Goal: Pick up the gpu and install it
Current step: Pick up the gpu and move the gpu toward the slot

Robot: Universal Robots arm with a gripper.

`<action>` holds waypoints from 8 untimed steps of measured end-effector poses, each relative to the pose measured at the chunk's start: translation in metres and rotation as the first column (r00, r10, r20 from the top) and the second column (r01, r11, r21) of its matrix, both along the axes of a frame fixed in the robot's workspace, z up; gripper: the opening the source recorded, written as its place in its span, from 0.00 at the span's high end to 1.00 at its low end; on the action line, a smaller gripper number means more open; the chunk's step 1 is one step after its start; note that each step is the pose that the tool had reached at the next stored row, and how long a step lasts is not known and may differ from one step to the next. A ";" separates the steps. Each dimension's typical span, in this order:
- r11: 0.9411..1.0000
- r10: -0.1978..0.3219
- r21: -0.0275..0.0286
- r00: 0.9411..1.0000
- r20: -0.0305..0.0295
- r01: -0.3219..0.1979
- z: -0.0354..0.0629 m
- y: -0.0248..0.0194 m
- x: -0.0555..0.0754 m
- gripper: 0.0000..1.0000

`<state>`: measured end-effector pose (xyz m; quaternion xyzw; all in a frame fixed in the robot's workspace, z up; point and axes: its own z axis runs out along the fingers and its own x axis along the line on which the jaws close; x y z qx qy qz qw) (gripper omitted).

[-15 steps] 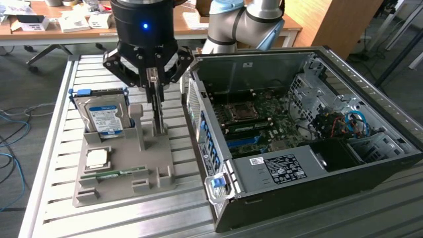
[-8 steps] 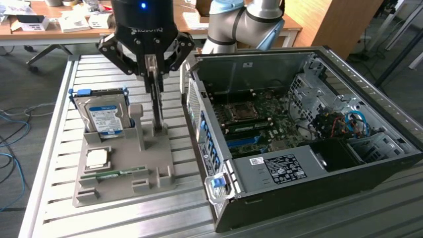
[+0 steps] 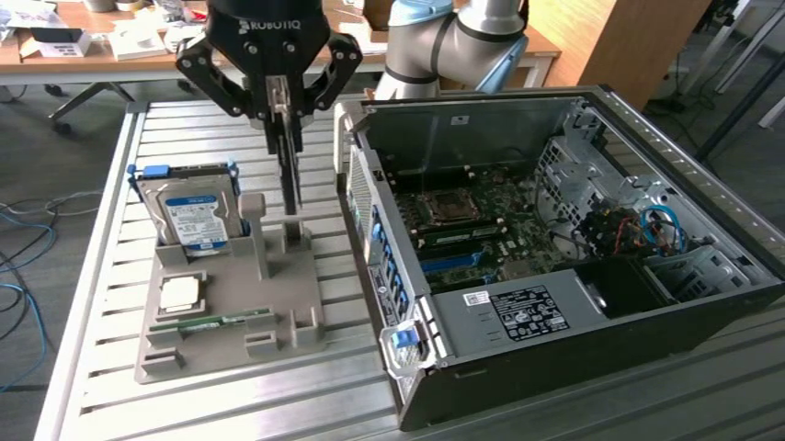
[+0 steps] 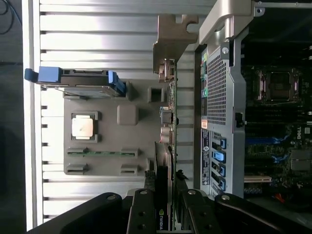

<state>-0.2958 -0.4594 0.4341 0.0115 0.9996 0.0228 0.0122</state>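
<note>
Gpu (image 3: 290, 175) hangs edge-on, clamped in the tool (image 3: 283, 118), over one grey holder (image 3: 233, 312) on the slatted metal counter (image 3: 184, 129). One hard drive (image 3: 190, 207), one open computer case (image 3: 552, 248), one cluttered desk (image 3: 73, 57) behind.

Ribbed metal table (image 3: 209, 404), matt plastic holder (image 3: 294, 285), seemingly matt gpu (image 3: 290, 175)

Slatted metal table (image 3: 209, 404); wooden desk (image 3: 92, 11) behind; blue cables (image 3: 31, 228) on floor (image 3: 50, 147).
</note>
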 end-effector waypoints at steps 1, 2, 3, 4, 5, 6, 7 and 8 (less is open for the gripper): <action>1.000 0.000 0.000 1.000 0.000 0.000 0.0024 0.0000 0.000 0.74; 1.000 0.000 0.000 1.000 0.000 0.000 0.0049 0.0000 0.000 0.74; 1.000 0.000 0.000 1.000 0.000 0.000 0.0074 0.0000 0.000 0.74; 1.000 0.001 0.000 1.000 0.000 -0.001 0.0097 0.0000 0.000 0.74; 1.000 0.001 0.000 1.000 0.000 -0.001 0.0119 0.0000 0.000 0.74; 1.000 0.001 0.000 1.000 0.000 -0.001 0.0143 0.0000 0.000 0.74; 1.000 0.001 0.000 1.000 0.000 -0.001 0.0164 0.0000 0.000 0.74; 1.000 0.001 0.000 1.000 0.000 -0.001 0.0183 0.0000 0.000 0.74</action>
